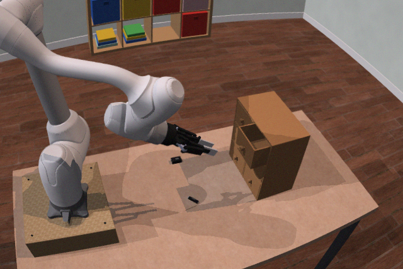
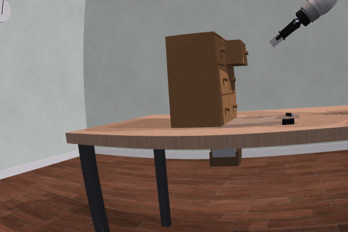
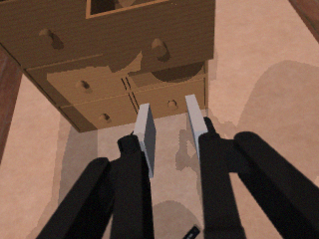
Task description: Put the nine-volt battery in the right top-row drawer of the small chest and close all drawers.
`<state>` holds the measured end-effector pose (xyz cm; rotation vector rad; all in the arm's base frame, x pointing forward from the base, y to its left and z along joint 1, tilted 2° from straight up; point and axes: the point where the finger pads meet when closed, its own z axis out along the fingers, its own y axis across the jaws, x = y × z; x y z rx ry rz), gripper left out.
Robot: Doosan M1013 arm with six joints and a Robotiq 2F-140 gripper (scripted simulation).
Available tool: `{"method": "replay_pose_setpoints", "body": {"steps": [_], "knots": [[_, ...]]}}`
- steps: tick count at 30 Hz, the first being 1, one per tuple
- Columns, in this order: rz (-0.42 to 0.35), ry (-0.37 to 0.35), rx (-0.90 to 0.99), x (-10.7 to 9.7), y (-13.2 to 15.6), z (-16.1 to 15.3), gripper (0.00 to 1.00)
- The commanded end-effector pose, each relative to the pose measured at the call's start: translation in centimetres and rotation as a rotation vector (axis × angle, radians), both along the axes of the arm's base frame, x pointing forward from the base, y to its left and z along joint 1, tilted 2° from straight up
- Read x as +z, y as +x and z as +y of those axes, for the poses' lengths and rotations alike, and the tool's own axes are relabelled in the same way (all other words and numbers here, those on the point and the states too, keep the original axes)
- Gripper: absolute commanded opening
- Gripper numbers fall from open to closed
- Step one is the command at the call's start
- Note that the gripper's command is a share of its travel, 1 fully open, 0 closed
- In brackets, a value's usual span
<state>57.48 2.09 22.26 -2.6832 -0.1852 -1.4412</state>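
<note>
The small chest (image 1: 276, 116) (image 2: 192, 83) stands upright on the table. Its top-row right drawer (image 1: 260, 158) (image 2: 234, 52) is pulled out and looks level; part of its floor is hidden. The other visible drawers look pushed in; the middle-row right one is mostly hidden. A black block (image 1: 175, 159) (image 2: 287, 121), apparently the nine-volt battery, lies on the table in front of the chest's left side. My gripper (image 1: 213, 148) (image 2: 274, 42) (image 3: 169, 114) is partly open and empty, in the air in front of the chest, above the table, pointing obliquely down towards the chest.
A thin black stick-like item (image 1: 193, 200) (image 2: 289, 114) (image 3: 191, 232) with a grey end lies on the table (image 1: 208, 236), on the chest's right side and in front of it. The arm's base stands on a raised block (image 1: 71, 241) at the table's other end.
</note>
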Motion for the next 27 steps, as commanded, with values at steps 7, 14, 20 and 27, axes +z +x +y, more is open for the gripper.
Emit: {"method": "replay_pose_setpoints", "body": {"steps": [7,14,20,27], "knots": [[0.113,-0.001,0.021,0.7,-0.7,0.0,0.20],[0.192,-0.013,0.023,1.3,-1.3,-0.2,0.20],[0.295,-0.030,0.025,2.2,-2.2,-0.4,0.20],[0.441,-0.054,0.029,3.4,-3.4,-0.7,0.20]]}}
